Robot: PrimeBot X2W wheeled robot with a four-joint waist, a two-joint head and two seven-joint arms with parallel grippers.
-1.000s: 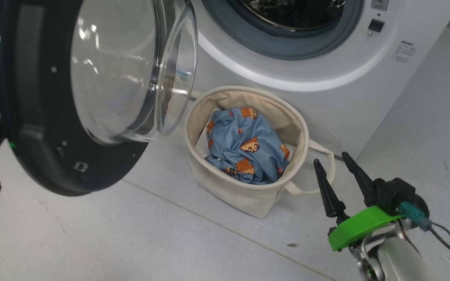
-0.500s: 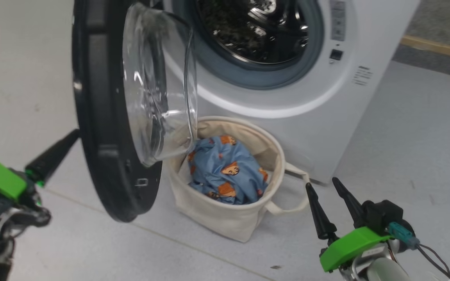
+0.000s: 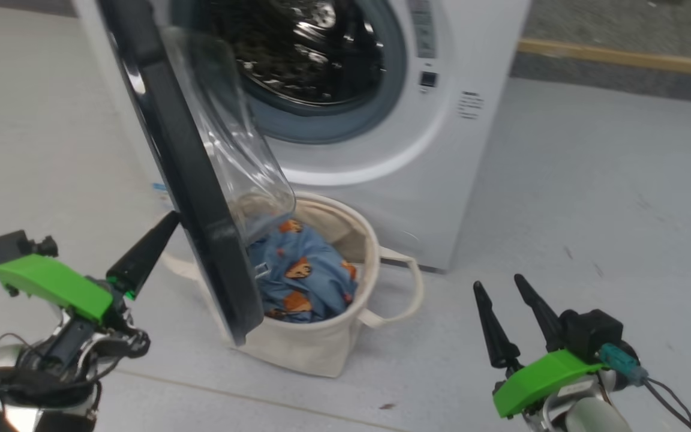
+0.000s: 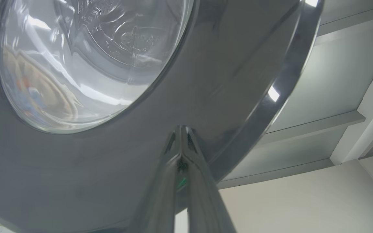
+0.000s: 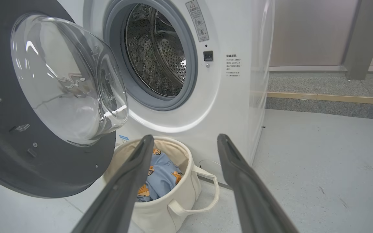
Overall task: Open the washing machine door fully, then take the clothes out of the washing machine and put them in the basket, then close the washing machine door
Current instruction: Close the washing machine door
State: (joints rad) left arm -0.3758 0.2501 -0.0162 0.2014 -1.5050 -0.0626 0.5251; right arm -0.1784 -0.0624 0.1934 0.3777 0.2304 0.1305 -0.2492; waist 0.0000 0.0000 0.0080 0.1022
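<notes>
The white washing machine [image 3: 381,180] stands open, its steel drum [image 5: 160,55] showing no fabric. Its black-rimmed door [image 3: 195,198] hangs edge-on over the cream basket [image 3: 315,354]. The blue bear-print clothes [image 3: 303,276] lie inside the basket. My left gripper [image 3: 168,223] is shut, and its tip touches the door's outer rim [image 4: 222,81], as the left wrist view also shows with the gripper [image 4: 181,129]. My right gripper [image 3: 498,282] is open and holds nothing, low to the right of the basket. In the right wrist view this gripper [image 5: 185,139] points at the machine, with the clothes [image 5: 160,174] below it.
The basket sits on the grey floor [image 3: 591,198] right against the machine's front, partly under the door's glass bowl [image 3: 231,156]. A raised kerb with a yellow strip [image 3: 621,57] runs behind on the right. Open floor lies to the right of the machine.
The head camera has swung, shifting the whole picture. The door has turned from broadside to edge-on, nearer the machine's front. My left gripper has come up against its outer face. The right gripper has stayed open.
</notes>
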